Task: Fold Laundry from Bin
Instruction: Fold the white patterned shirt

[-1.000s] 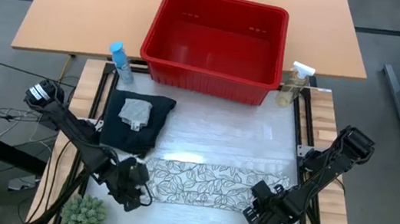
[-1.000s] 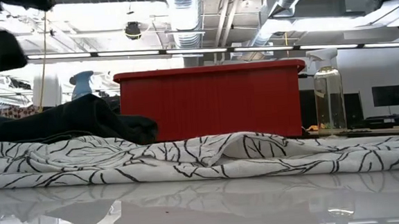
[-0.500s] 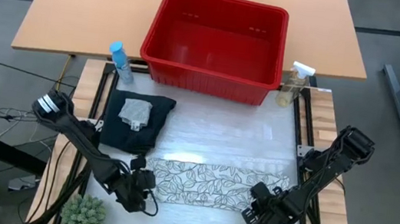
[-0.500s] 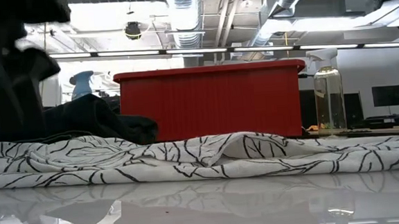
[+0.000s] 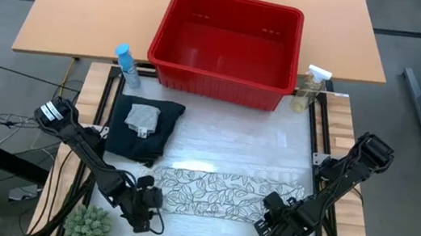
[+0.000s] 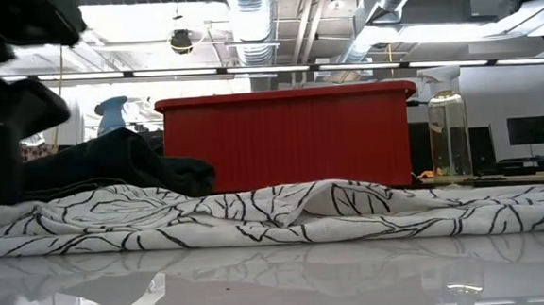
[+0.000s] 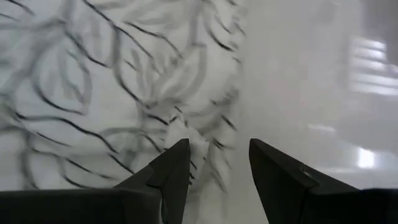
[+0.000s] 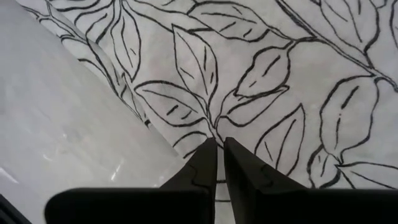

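Risk: my left end effector [image 7: 214,163], parted at the leaf-print cloth's [image 5: 221,193] lower-left corner, may snag one layer; right end effector [image 8: 217,155] pinches its edge (thin hold, could slip).

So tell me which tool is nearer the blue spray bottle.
Left. The left tool sits at the leaf-print cloth's corner on the blue spray bottle's side of the table; the right tool is at the opposite corner.
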You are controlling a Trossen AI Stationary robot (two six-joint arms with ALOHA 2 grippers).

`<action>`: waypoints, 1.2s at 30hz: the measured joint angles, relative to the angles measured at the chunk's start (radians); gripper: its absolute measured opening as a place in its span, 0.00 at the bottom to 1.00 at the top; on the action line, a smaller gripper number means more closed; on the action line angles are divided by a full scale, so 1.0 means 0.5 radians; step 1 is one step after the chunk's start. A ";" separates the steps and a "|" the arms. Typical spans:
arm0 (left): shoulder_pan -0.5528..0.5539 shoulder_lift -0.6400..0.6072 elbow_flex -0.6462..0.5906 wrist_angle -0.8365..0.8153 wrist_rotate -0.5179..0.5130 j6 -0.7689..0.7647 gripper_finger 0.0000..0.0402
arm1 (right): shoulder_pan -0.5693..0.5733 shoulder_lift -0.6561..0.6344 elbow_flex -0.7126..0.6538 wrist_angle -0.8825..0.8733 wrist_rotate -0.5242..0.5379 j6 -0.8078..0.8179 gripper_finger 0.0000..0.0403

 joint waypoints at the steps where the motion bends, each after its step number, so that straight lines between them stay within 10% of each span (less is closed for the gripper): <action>1: -0.010 -0.011 0.000 0.003 0.038 -0.010 0.39 | -0.002 0.000 0.000 0.002 0.000 0.000 0.14; 17: -0.215 -0.261 0.000 0.018 0.225 -0.339 0.39 | 0.013 0.000 0.000 -0.222 -0.343 0.289 0.14; 24: -0.154 -0.353 0.000 0.213 -0.237 -0.313 0.39 | 0.099 -0.019 0.017 -0.258 -0.528 0.524 0.16; 36: 0.323 -0.364 0.000 0.790 -0.251 0.125 0.39 | 0.124 -0.033 0.173 -0.674 -0.597 0.946 0.54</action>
